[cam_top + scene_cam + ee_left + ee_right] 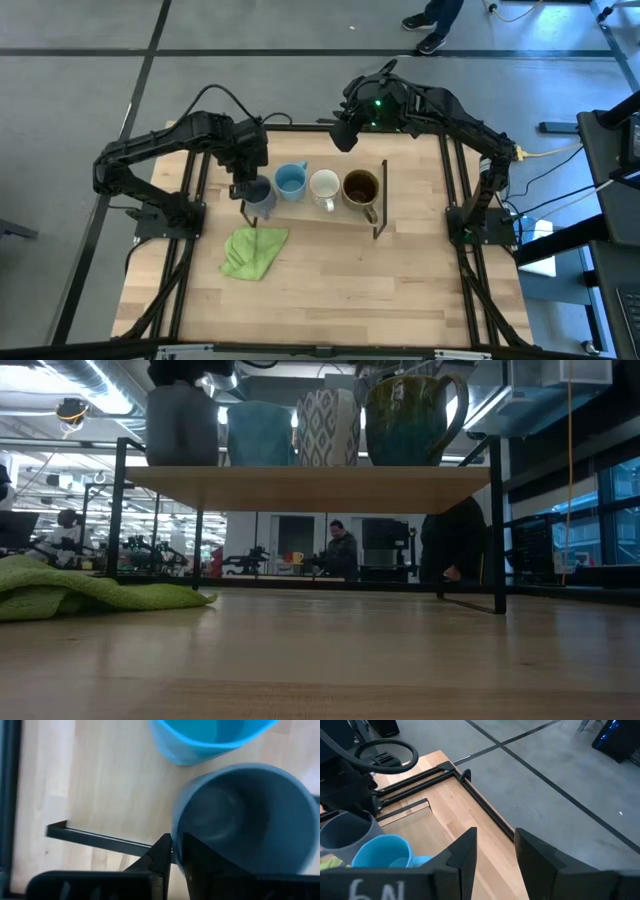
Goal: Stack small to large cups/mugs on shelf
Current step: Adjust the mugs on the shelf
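Matte black, my left gripper (176, 854) has its two wedge-shaped fingers pinched narrow on the rim of the grey-blue mug (259, 193), one finger outside the wall and one inside the smooth, rounded bowl. That mug stands upright at the left end of the shelf (310, 209), a low pale-wood board with thin black wire frames at its ends. Just beside it is the light blue mug (290, 180), glossy and round-mouthed, then the white mug (324, 186), which shows a grey diamond pattern on its side in the low view, then the larger brown mug (361, 187) with a dark inside and a looped handle, nearest the right frame. All four stand in one row along the board. My right gripper (495, 851) hangs above the far edge of the table (330, 290), behind the shelf, its flat dark fingers standing partly open with nothing between them. A crumpled green cloth (253, 250), soft and folded on itself, lies on the light planked tabletop in front of the shelf's left end.
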Action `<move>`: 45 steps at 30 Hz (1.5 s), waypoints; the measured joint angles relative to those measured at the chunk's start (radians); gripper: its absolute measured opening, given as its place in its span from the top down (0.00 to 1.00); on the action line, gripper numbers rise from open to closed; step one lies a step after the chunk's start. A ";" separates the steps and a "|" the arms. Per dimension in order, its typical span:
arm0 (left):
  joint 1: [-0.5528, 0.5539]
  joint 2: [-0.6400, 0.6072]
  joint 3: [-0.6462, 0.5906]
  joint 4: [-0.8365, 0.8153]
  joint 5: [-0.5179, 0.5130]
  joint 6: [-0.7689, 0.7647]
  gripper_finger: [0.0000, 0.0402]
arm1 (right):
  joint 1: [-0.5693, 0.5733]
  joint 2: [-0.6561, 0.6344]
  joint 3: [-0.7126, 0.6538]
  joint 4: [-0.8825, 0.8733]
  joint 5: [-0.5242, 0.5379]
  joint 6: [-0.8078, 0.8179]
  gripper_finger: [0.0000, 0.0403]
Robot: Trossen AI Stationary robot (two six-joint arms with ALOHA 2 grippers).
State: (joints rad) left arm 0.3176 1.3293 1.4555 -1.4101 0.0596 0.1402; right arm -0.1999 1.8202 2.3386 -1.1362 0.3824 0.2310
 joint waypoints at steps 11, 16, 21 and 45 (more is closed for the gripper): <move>0.016 0.000 0.002 0.019 -0.039 0.004 0.97 | -0.001 0.000 0.000 -0.005 0.000 0.000 0.67; 0.016 0.000 0.002 0.018 -0.040 0.003 0.96 | -0.001 0.000 0.000 -0.006 0.000 0.001 0.67; 0.016 0.000 0.002 0.024 -0.018 0.003 0.96 | -0.001 0.000 0.000 -0.007 0.000 0.002 0.67; 0.067 0.113 0.121 -0.071 0.037 0.088 0.97 | -0.001 0.033 -0.005 -0.015 -0.019 0.025 0.67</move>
State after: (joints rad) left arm 0.3844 1.4426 1.5761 -1.4806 0.0963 0.2285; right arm -0.2012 1.8534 2.3337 -1.1513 0.3637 0.2562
